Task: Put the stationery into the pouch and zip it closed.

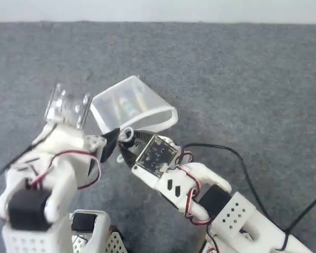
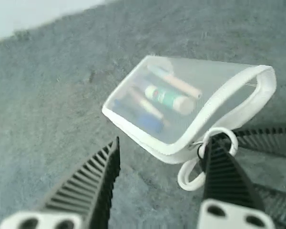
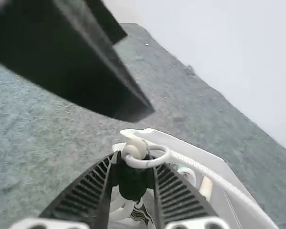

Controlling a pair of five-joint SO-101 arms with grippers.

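1. The left gripper point(image 2: 163, 143) is nearest. Its black ribbed jaws are spread wide, and one finger sits just beside the pouch's corner.
2. The right gripper point(image 3: 133, 164) is pressed together, pinching the white zip-pull ring point(image 3: 145, 155) at that same corner.
3. Beyond both, the translucent white pouch point(image 1: 131, 105) is held up by that corner above the grey mat point(image 1: 242, 74), just ahead of the two arms' tips.
4. Through its wall show a green-and-white tube point(image 2: 169, 98), a pale pen point(image 2: 178, 83) and a blue item point(image 2: 145, 121).
5. The tube's label carries print, but it is too blurred to read.
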